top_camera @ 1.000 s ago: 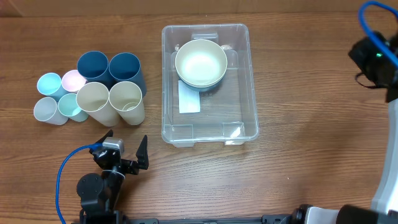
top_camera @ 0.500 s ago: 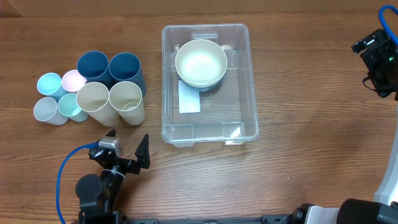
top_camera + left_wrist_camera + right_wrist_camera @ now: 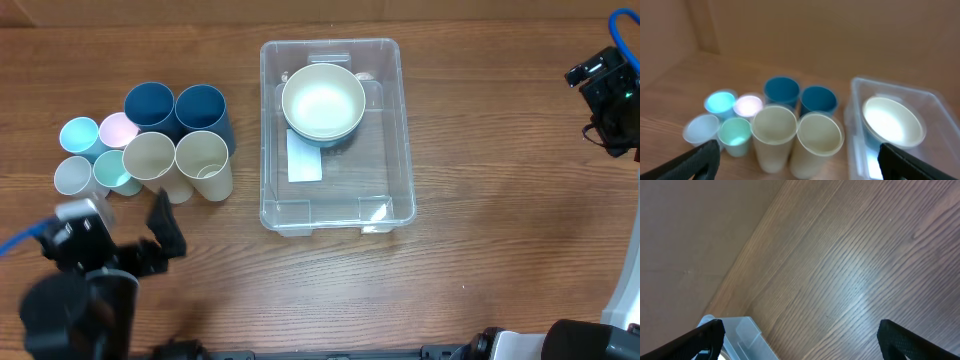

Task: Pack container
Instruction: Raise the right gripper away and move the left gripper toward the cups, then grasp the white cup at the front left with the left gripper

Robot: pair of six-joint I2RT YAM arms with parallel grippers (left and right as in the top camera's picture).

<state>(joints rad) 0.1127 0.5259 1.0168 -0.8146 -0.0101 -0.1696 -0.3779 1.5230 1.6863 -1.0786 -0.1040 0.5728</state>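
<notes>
The container [image 3: 385, 190] sits mid-frame in the overhead view, long axis running top to bottom. A cream bowl [image 3: 322, 100] is already inside, in its upper half. The lower half is bare apart from the white label [image 3: 304, 160] on the base.

Your L gripper [image 3: 800, 157] is at lower left of the overhead view, jaws spread wide w/ nothing between them. R gripper [image 3: 800, 337] is up at the far right edge, also wide open and empty, well apart from the container. Its wrist cam catches only one corner of the bin at lower left.

What's left to pack is the cup cluster left of the container:
- two cream cups [image 3: 150, 155] in front
- two dark blue cups [image 3: 150, 105] behind them
- four small pastel cups [image 3: 78, 133] at far left

The key relation: the cups stand just above the L gripper in the overhead frame. In the L wrist view the cream pair sits near dead centre btw the fingers. So L arm looks the obvious pick. The container lies to the right of the cups, so prob. a short sideways carry into its lower half.

Note the cups are packed touching, so closing on one may nudge its neighbour.
</notes>
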